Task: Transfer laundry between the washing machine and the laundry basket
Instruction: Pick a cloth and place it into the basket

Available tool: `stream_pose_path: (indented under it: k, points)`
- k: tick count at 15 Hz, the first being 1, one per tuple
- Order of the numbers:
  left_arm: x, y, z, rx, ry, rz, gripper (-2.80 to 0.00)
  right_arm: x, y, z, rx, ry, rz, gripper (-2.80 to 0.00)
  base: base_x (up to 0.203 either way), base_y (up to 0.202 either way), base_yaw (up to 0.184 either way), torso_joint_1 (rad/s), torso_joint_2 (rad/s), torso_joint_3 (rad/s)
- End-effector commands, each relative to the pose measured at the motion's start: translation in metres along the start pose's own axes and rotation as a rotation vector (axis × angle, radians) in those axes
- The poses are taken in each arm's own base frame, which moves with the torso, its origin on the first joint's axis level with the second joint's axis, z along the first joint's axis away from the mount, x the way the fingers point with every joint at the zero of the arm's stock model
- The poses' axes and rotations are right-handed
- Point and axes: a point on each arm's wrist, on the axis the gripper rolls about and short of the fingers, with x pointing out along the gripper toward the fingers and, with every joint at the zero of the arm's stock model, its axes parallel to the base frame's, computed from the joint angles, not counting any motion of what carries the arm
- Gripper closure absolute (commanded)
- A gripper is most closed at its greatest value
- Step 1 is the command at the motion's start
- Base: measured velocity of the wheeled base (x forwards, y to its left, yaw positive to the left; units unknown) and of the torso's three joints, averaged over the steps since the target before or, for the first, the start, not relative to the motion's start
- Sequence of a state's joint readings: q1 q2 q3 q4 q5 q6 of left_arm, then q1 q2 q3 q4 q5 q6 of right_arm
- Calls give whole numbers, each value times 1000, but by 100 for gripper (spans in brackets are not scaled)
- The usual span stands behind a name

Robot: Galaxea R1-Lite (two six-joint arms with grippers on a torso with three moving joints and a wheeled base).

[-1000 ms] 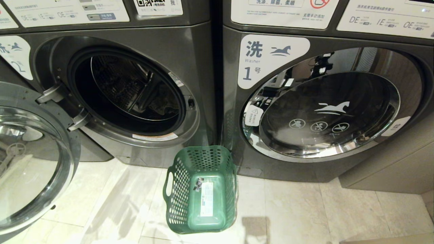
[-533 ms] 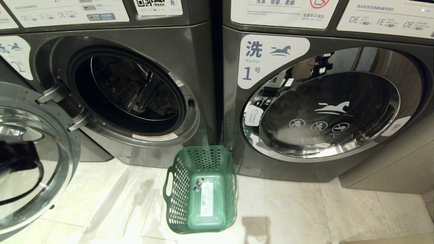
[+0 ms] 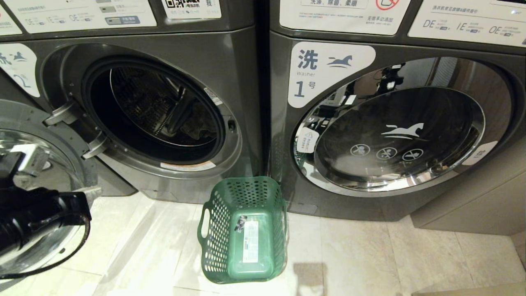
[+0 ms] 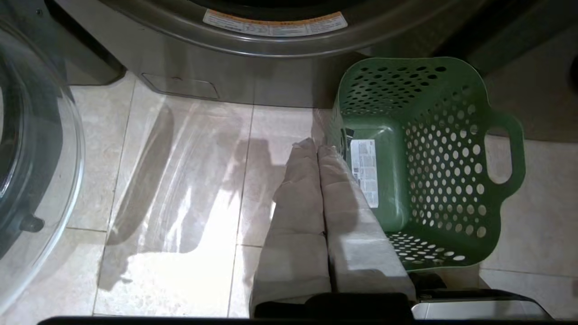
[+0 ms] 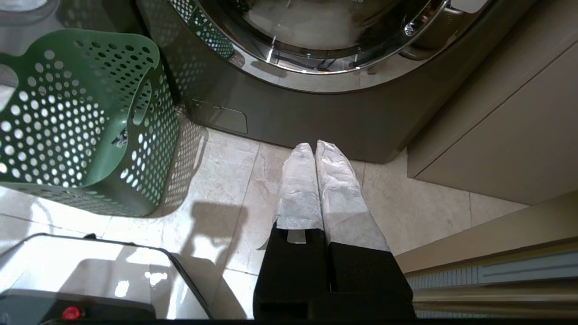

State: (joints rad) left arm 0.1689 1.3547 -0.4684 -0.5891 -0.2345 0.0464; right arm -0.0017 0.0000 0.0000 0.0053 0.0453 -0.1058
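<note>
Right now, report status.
Left hand shut, empty, by open washer door. Right hand shut, parked. Laundry in washing machine, door open.

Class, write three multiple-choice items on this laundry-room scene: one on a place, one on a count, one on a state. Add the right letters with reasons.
1. Where does the basket stand?
A. inside a drum
B. on the floor before the two washers
C. on top of a washer

2. How many washers are in the head view?
A. one
B. two
C. three

3. How is the door of the washing machine on the left?
A. swung open
B. shut
C. missing

Answers:
1 B, it sits on the tiles by the gap between the machines.
2 B, the washing machine with the open drum and washer 1 stand side by side.
3 A, the glass door hangs out to the side and the drum shows, with laundry inside.
</note>
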Motion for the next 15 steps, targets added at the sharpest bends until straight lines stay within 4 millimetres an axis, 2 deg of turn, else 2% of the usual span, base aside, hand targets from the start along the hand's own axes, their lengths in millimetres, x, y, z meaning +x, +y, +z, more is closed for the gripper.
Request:
stream_pose_path:
  k: [1, 8, 11, 15]
  points:
    - [-6, -7, -3, 18, -3, -23, 0, 0, 0, 0, 32, -1, -3, 0, 0, 0, 0, 0, 0, 0]
    - [-8, -10, -15, 37, 36, -24, 0, 0, 0, 0, 57, -2, -5, 0, 0, 0, 0, 0, 0, 0]
    - [-17, -11, -22, 38, 38, -8, 0, 0, 0, 0, 57, -2, -5, 0, 0, 0, 0, 0, 0, 0]
    - [-30, -14, -19, 95, 0, -13, 0, 0, 0, 0, 57, -3, -5, 0, 0, 0, 0, 0, 0, 0]
